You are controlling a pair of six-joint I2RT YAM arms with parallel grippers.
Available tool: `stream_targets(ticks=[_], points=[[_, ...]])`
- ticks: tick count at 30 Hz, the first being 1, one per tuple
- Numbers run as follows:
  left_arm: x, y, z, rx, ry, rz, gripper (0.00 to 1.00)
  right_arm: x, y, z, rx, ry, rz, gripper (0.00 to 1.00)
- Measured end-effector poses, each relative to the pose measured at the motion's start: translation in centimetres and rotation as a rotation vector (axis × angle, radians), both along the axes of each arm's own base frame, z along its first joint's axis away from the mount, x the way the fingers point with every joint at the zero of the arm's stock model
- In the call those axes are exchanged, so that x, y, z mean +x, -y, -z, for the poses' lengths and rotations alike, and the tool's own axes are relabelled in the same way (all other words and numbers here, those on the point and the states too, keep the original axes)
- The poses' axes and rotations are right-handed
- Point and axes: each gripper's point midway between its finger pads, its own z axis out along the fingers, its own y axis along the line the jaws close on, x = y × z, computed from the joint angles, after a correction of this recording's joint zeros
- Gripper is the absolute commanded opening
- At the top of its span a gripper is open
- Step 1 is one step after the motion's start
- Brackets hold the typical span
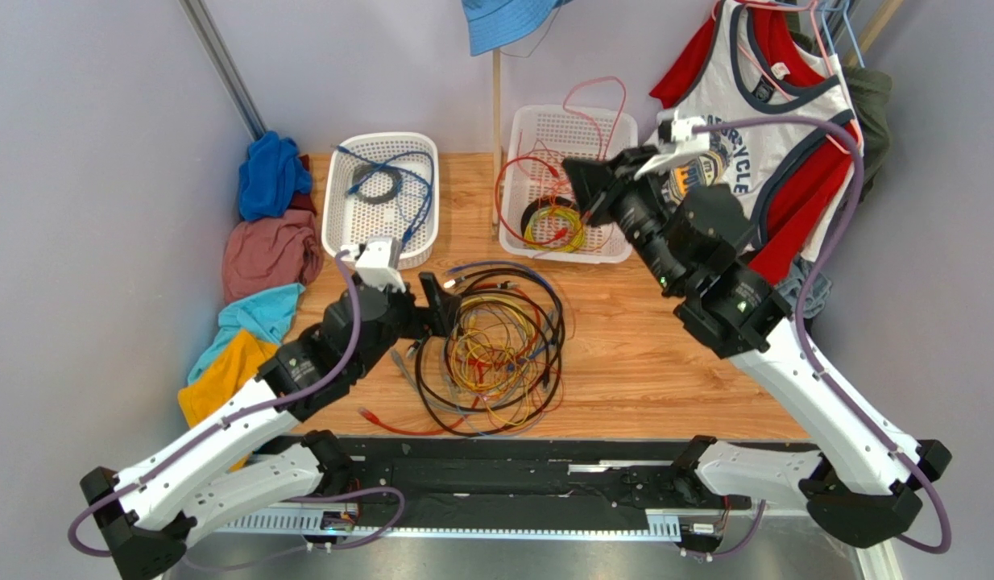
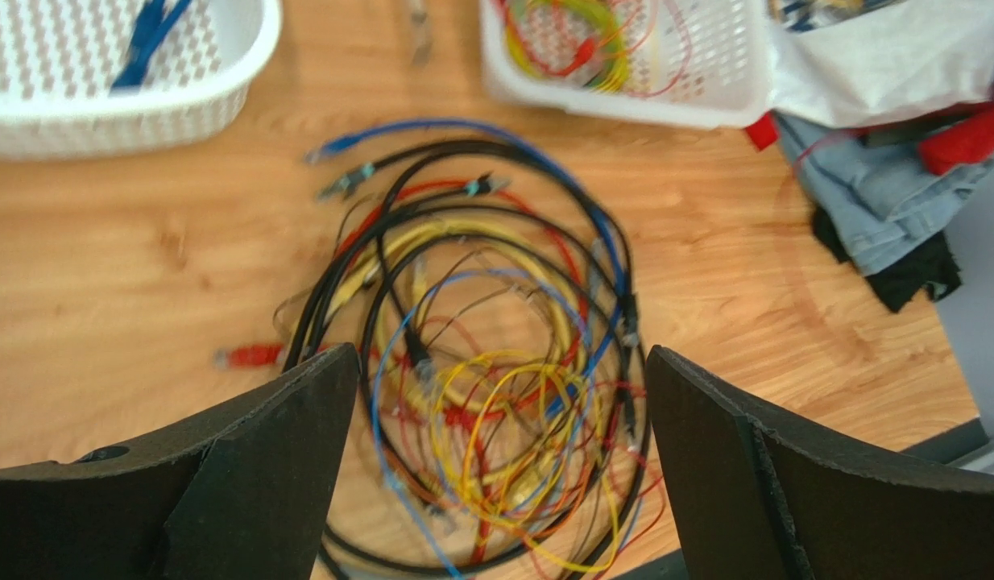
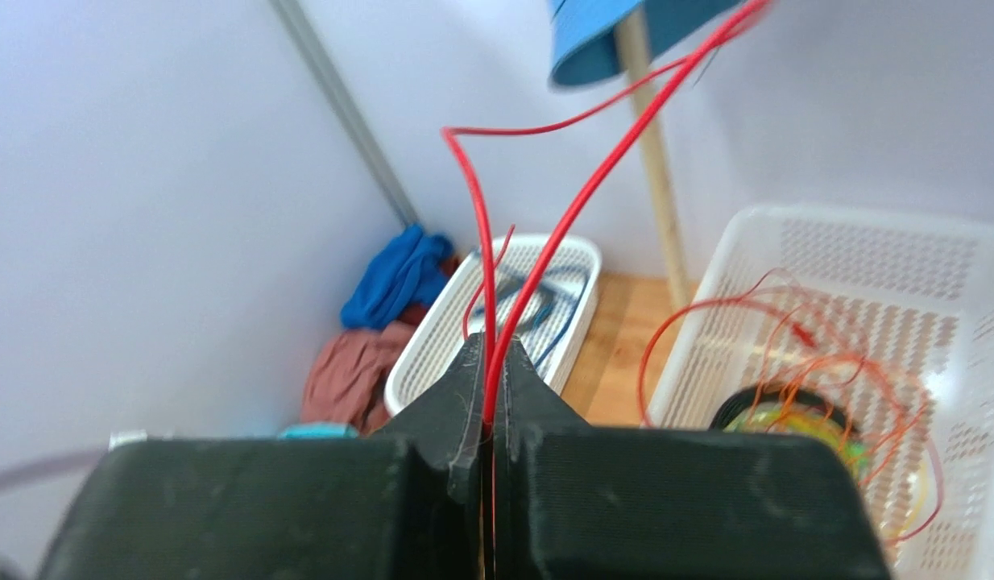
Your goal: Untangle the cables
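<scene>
The cables (image 1: 496, 344) lie in a tangled heap of black, yellow, red, blue and orange loops on the wooden table, and they take up the middle of the left wrist view (image 2: 490, 375). My left gripper (image 1: 435, 308) hovers at the heap's left edge, jaws wide open with nothing between them (image 2: 502, 363). My right gripper (image 1: 583, 181) is raised over the right basket, shut on a thin red cable (image 3: 550, 230) that rises from the fingertips (image 3: 490, 357) and loops upward (image 1: 593, 87).
A white basket (image 1: 345, 230) at back left holds a blue cable and a small black coil. A second white basket (image 1: 532, 121) holds a yellow-green and black coil and red and orange wires. Clothes (image 1: 266, 254) are piled left; a jersey (image 1: 756, 133) hangs right. A wooden pole (image 1: 496, 133) stands between the baskets.
</scene>
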Motion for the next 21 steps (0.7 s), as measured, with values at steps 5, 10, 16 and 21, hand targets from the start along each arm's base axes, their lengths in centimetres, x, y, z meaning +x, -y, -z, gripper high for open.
stream_targets(ticks=[5, 10, 16, 21], points=[[-1.8, -2.2, 4.8, -0.078, -0.073, -0.076, 0.95, 4.5, 2.6, -3.7, 0.024, 0.031, 0.136, 0.0], [-3.0, -2.2, 9.0, -0.13, -0.155, -0.079, 0.92, 8.8, 3.9, -5.7, 0.024, 0.056, 0.217, 0.0], [-3.9, -1.2, 12.2, -0.16, -0.239, -0.048, 0.89, 14.8, 3.0, -5.6, -0.01, 0.071, 0.243, 0.0], [-4.6, -0.5, 14.1, -0.195, -0.288, -0.023, 0.88, 20.9, 2.2, -1.4, -0.063, 0.026, 0.269, 0.0]])
